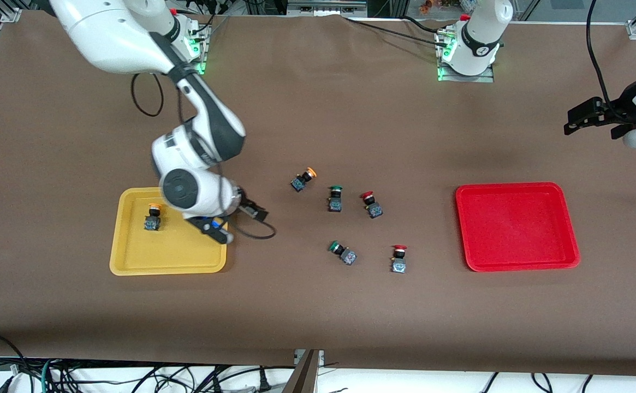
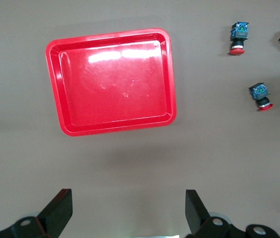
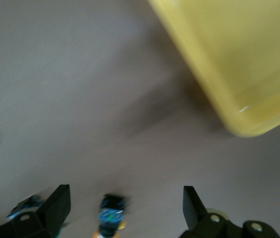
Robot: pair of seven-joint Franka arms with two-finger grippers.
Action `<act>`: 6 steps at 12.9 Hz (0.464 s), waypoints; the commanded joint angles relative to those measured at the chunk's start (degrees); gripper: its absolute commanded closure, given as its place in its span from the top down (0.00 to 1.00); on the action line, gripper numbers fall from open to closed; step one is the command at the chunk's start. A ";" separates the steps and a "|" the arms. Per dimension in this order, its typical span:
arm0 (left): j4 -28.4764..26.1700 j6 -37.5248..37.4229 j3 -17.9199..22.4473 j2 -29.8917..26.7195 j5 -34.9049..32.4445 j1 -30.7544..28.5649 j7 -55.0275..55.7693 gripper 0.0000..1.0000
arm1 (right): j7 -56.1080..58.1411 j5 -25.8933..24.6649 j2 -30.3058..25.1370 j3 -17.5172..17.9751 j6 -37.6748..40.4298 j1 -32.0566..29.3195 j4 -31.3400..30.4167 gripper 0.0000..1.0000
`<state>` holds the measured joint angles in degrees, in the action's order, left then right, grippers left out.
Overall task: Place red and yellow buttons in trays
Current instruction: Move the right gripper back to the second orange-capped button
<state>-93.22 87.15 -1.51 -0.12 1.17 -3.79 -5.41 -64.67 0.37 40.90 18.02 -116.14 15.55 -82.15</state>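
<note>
Yellow tray point(image 1: 132, 256) holds one yellow button point(image 1: 153, 216); the second yellow button point(image 1: 302, 180) lies at two o'clock from the right gripper point(image 1: 220, 229), whose fingers spread wide and empty over the tray's corner. Left gripper point(image 2: 129, 210) waits, open and empty, by the red tray point(image 1: 517, 226)

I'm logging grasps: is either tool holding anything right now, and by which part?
Nothing is held. The right tool is open over the yellow tray's edge; the left tool waits open.
</note>
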 commanded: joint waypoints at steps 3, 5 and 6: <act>0.67 -0.84 -0.94 3.44 1.73 1.32 -0.22 1.00 | -9.33 -0.28 4.44 -0.44 -7.17 6.67 -0.21 1.00; 2.15 5.96 -3.22 10.28 1.73 3.52 1.79 1.00 | -9.69 -0.45 4.98 -0.88 -7.08 8.35 -1.08 1.00; 2.43 11.93 -4.02 14.06 1.21 5.18 4.68 1.00 | -9.77 -0.37 4.89 -0.88 -7.08 8.79 -1.70 1.00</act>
<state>-93.57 92.41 -4.32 5.91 1.31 -1.23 -4.21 -73.42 0.27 46.43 17.76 -122.82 23.45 -82.59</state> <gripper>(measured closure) 0.000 0.000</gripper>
